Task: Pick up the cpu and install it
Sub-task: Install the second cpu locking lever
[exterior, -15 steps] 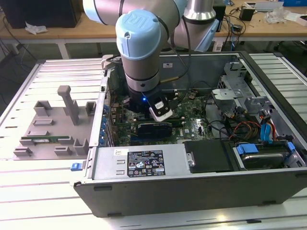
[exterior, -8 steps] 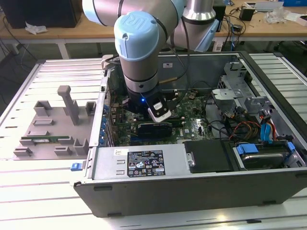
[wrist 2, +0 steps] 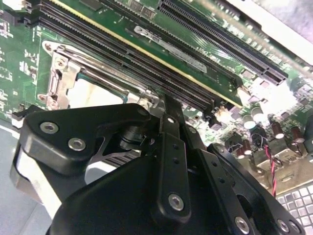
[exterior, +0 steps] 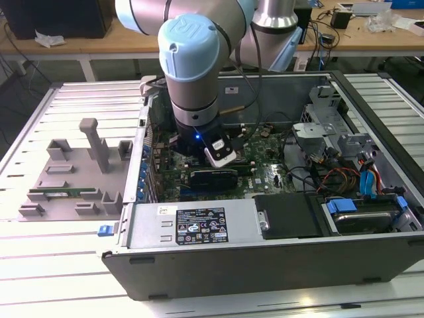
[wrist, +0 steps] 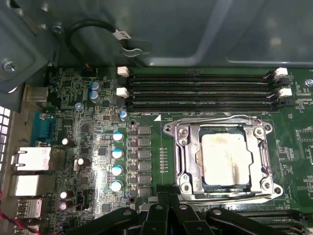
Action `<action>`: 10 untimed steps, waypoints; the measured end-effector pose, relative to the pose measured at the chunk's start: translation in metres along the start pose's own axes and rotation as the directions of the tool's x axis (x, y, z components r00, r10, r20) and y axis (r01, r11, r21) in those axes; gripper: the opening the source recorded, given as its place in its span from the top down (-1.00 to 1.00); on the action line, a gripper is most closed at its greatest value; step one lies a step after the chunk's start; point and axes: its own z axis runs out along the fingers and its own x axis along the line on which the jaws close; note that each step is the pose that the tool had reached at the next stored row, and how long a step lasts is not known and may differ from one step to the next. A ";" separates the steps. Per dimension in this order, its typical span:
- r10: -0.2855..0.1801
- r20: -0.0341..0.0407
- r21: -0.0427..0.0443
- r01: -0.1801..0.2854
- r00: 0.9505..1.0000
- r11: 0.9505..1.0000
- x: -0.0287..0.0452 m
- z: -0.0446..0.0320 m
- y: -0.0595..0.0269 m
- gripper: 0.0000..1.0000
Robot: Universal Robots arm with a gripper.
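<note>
The gripper [wrist: 164, 215], shut and empty, hangs inside the open computer case [exterior: 199, 228] over the motherboard [wrist: 98, 137], just beside the metal socket frame [wrist: 181, 161] where the cpu [wrist: 226, 159] lies seated, memory slots [wrist: 200, 90] running along the frame's far edge.

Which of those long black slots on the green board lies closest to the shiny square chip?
The memory slot nearest the socket frame, the last of the parallel row. The cpu sits inside that frame; the other slots lie farther off, toward the case wall.

open computer case [exterior: 278, 232] | grey fixture tray [exterior: 66, 179] | green stick, perhaps memory [exterior: 63, 193]
</note>
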 end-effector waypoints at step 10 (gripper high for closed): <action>-0.002 0.000 0.041 0.002 1.000 0.999 -0.0021 -0.0185 0.0075 0.79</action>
